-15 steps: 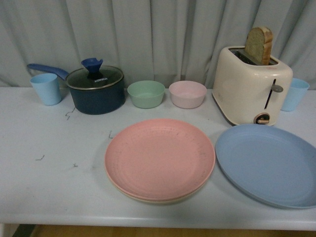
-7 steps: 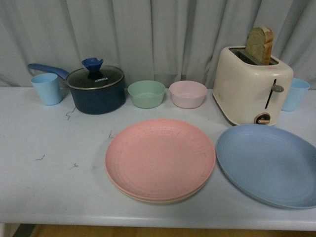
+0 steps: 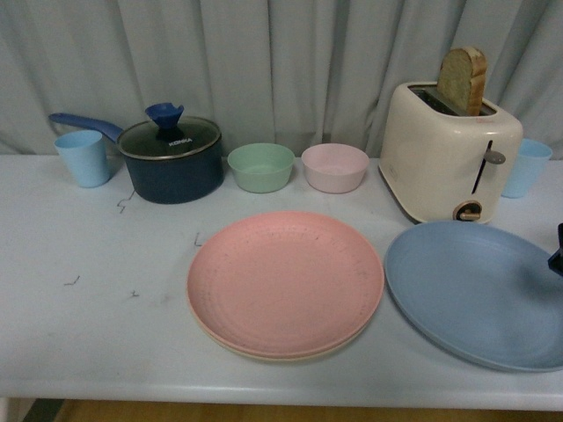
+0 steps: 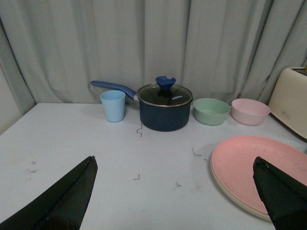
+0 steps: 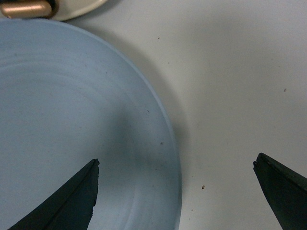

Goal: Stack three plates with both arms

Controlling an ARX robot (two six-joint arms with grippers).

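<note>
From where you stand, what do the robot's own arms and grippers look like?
Only parts show. The left gripper has two matte black fingers tapering to sharp, wedge-like tips; the right gripper has matching black pointed fingers. The front view catches just a small dark sliver of the right arm at the picture's edge. No cables, markings or lights are visible.

Your white counter [image 3: 88, 334] holds: beige plate [image 3: 290, 359], blue plate [image 3: 475, 294], lidded saucepan [image 3: 171, 171], green bowl [image 3: 260, 167], pink bowl [image 3: 334, 167], toaster [image 3: 444, 158], left blue cup [image 3: 84, 158], right blue cup [image 3: 528, 167].
</note>
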